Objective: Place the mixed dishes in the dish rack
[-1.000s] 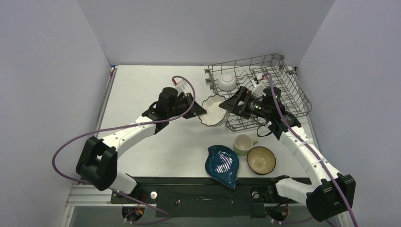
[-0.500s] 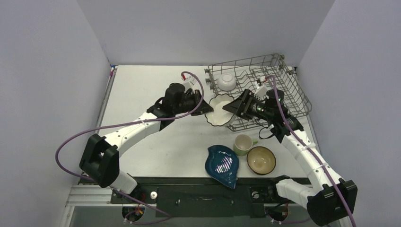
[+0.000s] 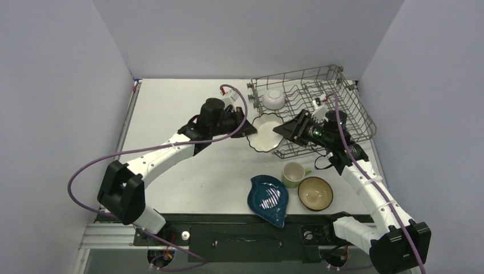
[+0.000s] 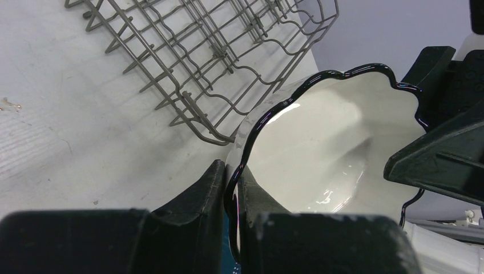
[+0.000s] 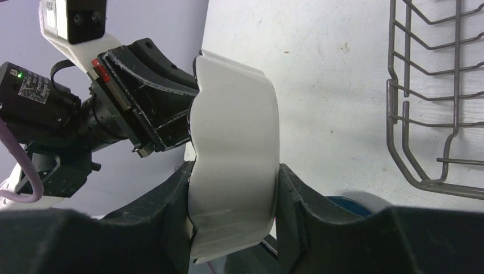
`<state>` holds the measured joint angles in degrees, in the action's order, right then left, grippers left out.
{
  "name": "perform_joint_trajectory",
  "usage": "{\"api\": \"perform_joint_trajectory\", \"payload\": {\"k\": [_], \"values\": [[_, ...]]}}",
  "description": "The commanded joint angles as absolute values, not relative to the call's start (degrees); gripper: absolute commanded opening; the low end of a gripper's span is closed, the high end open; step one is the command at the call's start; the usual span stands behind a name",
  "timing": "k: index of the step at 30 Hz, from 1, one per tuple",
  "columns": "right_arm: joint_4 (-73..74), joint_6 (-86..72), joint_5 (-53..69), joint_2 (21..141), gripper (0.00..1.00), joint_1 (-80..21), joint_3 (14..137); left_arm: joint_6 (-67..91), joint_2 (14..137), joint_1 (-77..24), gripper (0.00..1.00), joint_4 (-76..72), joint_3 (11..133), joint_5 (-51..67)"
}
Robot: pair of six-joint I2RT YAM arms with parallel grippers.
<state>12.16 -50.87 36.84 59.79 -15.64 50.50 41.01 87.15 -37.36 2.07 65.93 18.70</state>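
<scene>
The white scalloped plate (image 3: 263,132) hangs on edge above the table, just left of the dish rack (image 3: 349,91). My left gripper (image 3: 249,132) is shut on its dark rim (image 4: 231,188). From the rack side, my right gripper (image 5: 233,188) has its two fingers pressed against opposite sides of the same plate (image 5: 234,142). The small white bowl (image 3: 274,98) sits in the rack's far left corner. On the table in front lie the dark blue leaf-shaped dish (image 3: 268,200), the pale green mug (image 3: 293,173) and the brown bowl (image 3: 315,193).
The wire rack (image 4: 188,51) fills the table's back right, its near left corner right behind the plate. Grey walls close in on three sides. A purple cable loops over each arm.
My left arm carried the plate up and right toward the rack. The right gripper's fingers narrowed from wide open until they met the plate's sides.
</scene>
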Motion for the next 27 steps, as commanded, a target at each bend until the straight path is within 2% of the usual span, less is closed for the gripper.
{"api": "perform_joint_trajectory", "payload": {"k": [1,2,8,9,10,12,17,23,27], "values": [[6.1,-52.4,39.9,58.6,0.13,-15.8,50.1,41.1,86.7,-37.7,0.0,-1.4,70.9,19.5],[6.1,-52.5,39.7,58.6,0.01,-15.7,50.1,41.1,86.9,-37.7,0.0,-1.3,71.1,19.5],[5.8,-52.5,36.5,56.9,0.0,-15.7,49.7,43.3,88.5,-37.2,0.0,1.4,73.4,20.0],[5.8,-52.7,35.1,56.4,0.0,-15.7,49.6,44.1,88.6,-37.2,0.04,1.7,73.8,20.2],[5.7,-52.9,34.4,55.6,0.0,-15.7,49.5,44.5,88.9,-36.9,0.13,1.8,73.9,20.5],[5.7,-53.5,32.7,55.0,0.0,-15.5,49.4,45.4,89.2,-36.8,0.24,1.0,74.0,20.9],[5.1,-55.4,31.2,55.2,0.0,-12.9,49.4,47.1,92.3,-36.6,0.46,0.9,76.6,22.0],[4.6,-57.5,32.8,55.6,0.0,-8.2,49.7,47.4,94.5,-36.0,0.6,1.3,79.5,21.2],[6.9,-56.2,32.9,56.7,0.0,-4.5,51.5,46.1,93.6,-34.9,0.66,4.1,79.9,18.6]]}}
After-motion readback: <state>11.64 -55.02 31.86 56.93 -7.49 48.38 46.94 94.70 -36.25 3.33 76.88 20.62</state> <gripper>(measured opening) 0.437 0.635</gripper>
